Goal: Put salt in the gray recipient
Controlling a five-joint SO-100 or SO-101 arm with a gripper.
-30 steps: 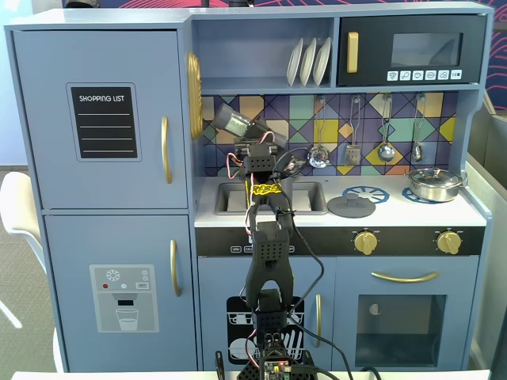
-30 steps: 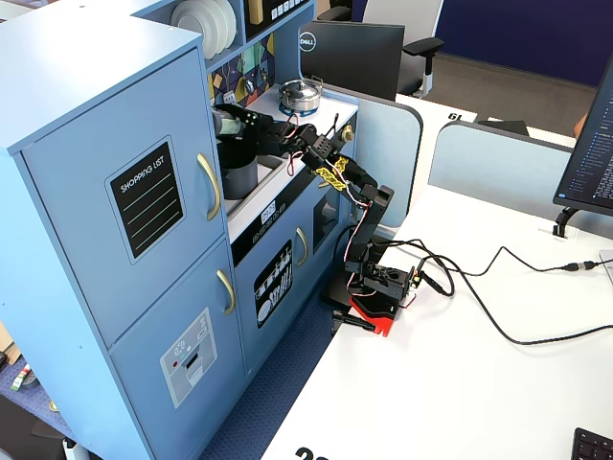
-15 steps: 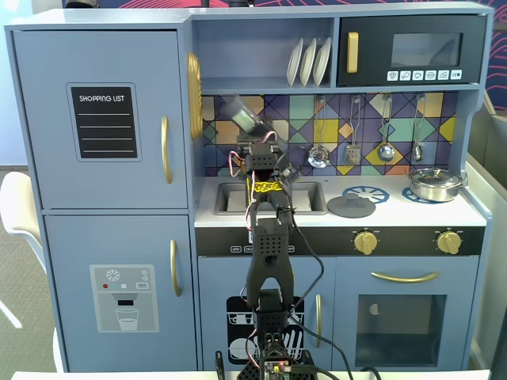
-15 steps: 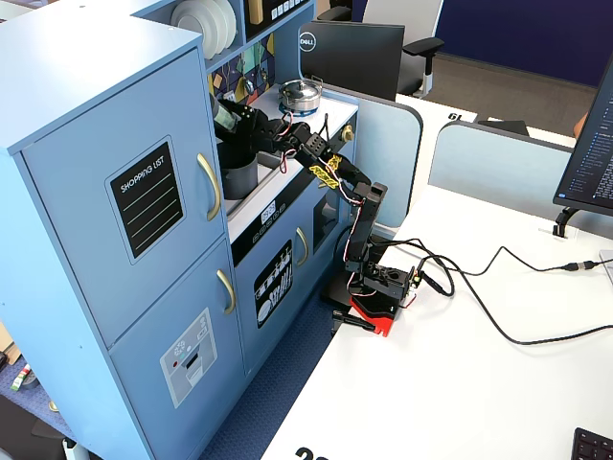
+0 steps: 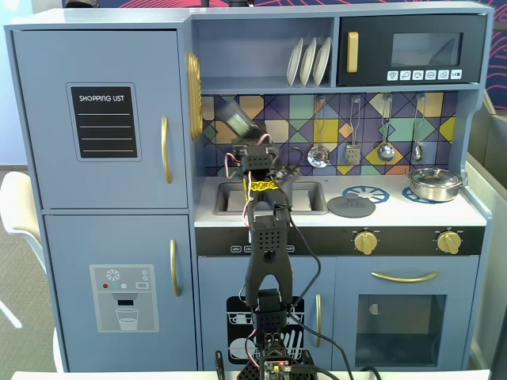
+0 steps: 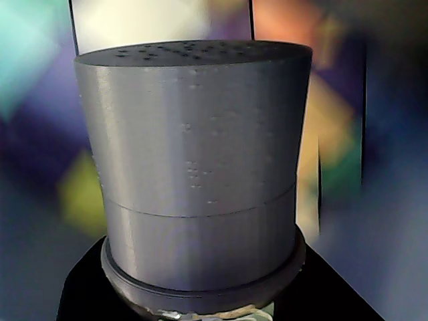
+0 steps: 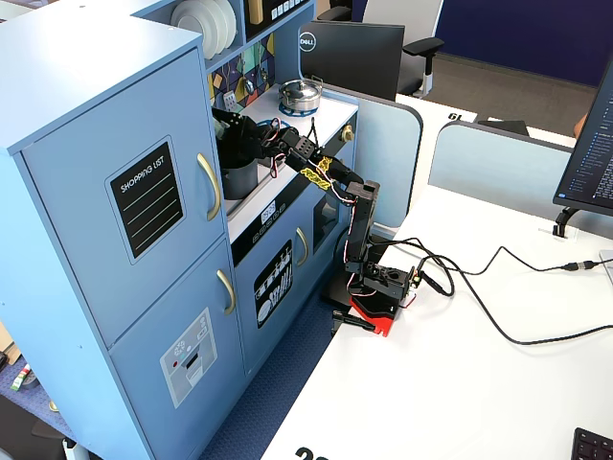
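Salt (image 5: 237,119) tilted, cap up-left, clamped between closed jaws above gray recipient (image 7: 238,177).

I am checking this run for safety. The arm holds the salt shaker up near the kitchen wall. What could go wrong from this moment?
1. The gripper holds the salt tilted, gripped low on its body; it might slip when tipped further.
2. The gray recipient sits close below the gripper, so the arm has little room and may bump it.
3. The front fixed view hides the pot behind the arm, so aim is hard to judge.
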